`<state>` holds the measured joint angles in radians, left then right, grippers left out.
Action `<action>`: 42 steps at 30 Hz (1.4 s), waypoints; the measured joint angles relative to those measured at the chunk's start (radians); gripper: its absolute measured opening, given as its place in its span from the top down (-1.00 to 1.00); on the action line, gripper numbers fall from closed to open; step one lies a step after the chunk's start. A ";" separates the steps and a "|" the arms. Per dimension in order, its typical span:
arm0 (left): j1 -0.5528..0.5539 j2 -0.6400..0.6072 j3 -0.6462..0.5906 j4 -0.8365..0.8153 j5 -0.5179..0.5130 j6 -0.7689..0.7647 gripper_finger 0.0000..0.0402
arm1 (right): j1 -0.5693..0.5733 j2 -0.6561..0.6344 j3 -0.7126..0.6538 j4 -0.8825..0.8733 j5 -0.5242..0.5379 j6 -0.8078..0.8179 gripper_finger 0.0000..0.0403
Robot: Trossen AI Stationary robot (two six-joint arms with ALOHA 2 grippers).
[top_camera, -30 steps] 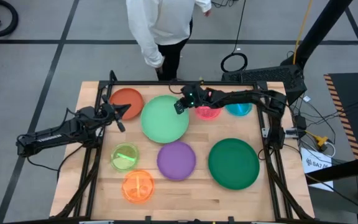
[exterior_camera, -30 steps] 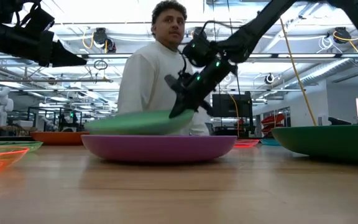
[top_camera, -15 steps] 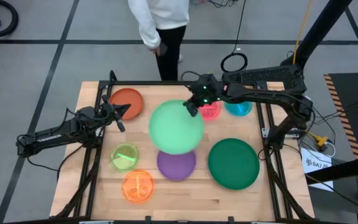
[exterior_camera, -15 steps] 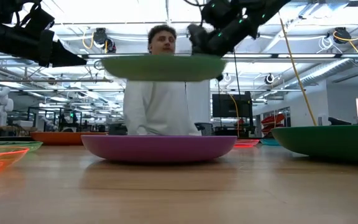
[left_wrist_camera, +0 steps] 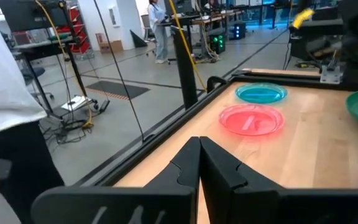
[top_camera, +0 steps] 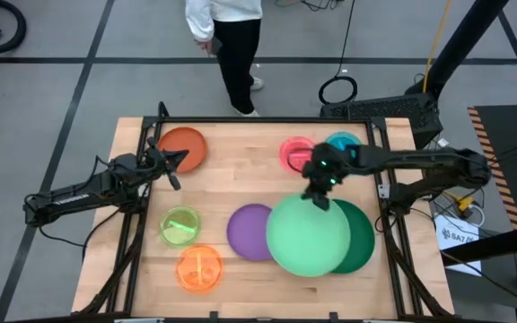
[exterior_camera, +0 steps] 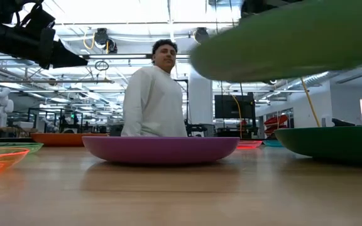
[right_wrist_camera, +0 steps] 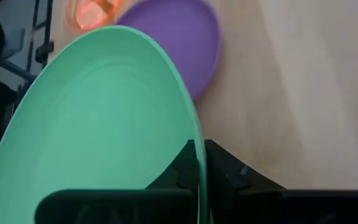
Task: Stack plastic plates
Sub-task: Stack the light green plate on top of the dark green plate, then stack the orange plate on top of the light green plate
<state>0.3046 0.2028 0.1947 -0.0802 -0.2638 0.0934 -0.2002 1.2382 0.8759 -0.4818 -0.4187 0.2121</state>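
Observation:
My right gripper point(top_camera: 318, 195) is shut on the large mint green plate point(top_camera: 308, 237), which hangs in the air over the dark green plate point(top_camera: 362, 238) and part of the purple plate point(top_camera: 248, 231). In the low view the mint plate point(exterior_camera: 294, 39) floats high above the table. The orange-red plate point(top_camera: 184, 146) lies at the far left, the pink plate point(top_camera: 296, 152) and blue plate point(top_camera: 343, 144) at the far edge, the lime plate point(top_camera: 179, 224) and orange plate point(top_camera: 198, 267) near left. My left gripper point(top_camera: 178, 168) is shut and waits beside the orange-red plate. My right gripper pinches the mint green plate's rim point(right_wrist_camera: 194, 134) at its far edge, one finger point(right_wrist_camera: 188, 163) on the upper face and the other finger point(right_wrist_camera: 225, 168) beneath. The fingers reach over it from the far side, slanting down. The plate is lifted clear, roughly level.
A dark frame point(top_camera: 142, 197) rails the table's left and right sides. A person in a white top point(top_camera: 223, 36) stands beyond the far edge. Bare wood lies in the middle of the table point(top_camera: 240, 179) and along the near edge.
My right gripper has carried the mint green plate up off the table and from the far middle toward the right and near side, over the dark green plate. The plate has risen clear and stayed roughly level. The person has stepped back from the table.

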 joint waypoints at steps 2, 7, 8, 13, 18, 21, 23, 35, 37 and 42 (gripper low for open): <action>0.000 0.000 0.000 -0.001 0.000 -0.009 0.94 | 0.003 -0.082 -0.094 0.042 -0.001 0.047 0.98; 0.000 0.000 0.000 -0.005 0.000 -0.020 0.94 | 0.001 -0.287 -0.276 0.039 0.090 0.152 0.98; 0.000 0.000 0.000 -0.005 0.000 -0.020 0.94 | 0.001 -0.321 -0.305 0.030 0.107 0.171 0.98; 0.000 0.000 0.000 -0.007 0.000 -0.020 0.94 | 0.002 -0.451 -0.393 0.029 0.159 0.233 0.96; 0.000 0.000 0.000 -0.007 0.000 -0.020 0.94 | 0.002 -0.492 -0.402 -0.027 0.182 0.235 0.85; 0.000 0.000 0.000 -0.007 0.000 -0.020 0.94 | 0.002 -0.494 -0.402 -0.067 0.183 0.246 0.79; 0.000 0.000 0.000 -0.007 0.000 -0.020 0.94 | 0.002 -0.494 -0.402 -0.092 0.184 0.270 0.76; 0.000 0.000 0.000 -0.007 0.000 -0.022 0.94 | 0.002 -0.494 -0.402 -0.188 0.183 0.402 0.47; 0.000 0.000 0.000 -0.007 0.000 -0.024 0.94 | 0.002 -0.494 -0.401 -0.189 0.183 0.411 0.39; 0.000 0.000 0.000 -0.007 0.000 -0.025 0.94 | 0.006 -0.494 -0.391 -0.122 0.184 0.479 0.29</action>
<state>0.3046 0.2028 0.1947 -0.0867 -0.2638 0.0688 -0.1945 0.7441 0.4847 -0.6037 -0.2344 0.6916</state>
